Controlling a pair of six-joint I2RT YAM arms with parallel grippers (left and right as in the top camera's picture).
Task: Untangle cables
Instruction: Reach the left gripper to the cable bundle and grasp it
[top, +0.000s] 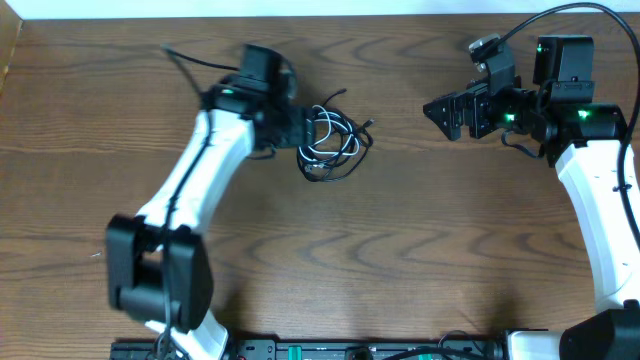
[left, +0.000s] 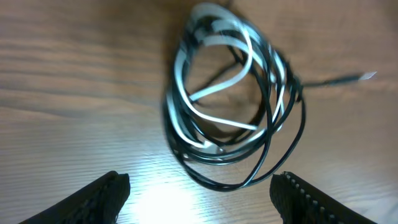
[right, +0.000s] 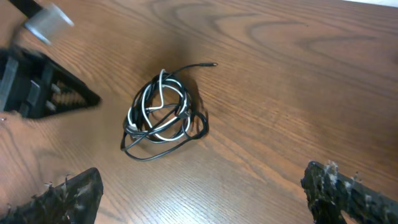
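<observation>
Fig.: tangled cables (top: 333, 143) (left: 233, 106) (right: 163, 115), blk + wht coiled together, lie flat on table (top: 420, 250), upper centre in overhead view. L gripper (top: 300, 130) (left: 200, 185): jaws apart, clamping nothing; near blk loop sits at the gap between tips, rest of coil ahead. R gripper (top: 440, 118) (right: 202, 186): jaws wide apart, empty, well apart from coil.

Three cameras, one shared spot
Overhead looks straight down on the brown wooden bench (top: 400, 250); left wrist close above the black-and-white cable coil (right: 160, 117), right wrist farther, oblique.
</observation>
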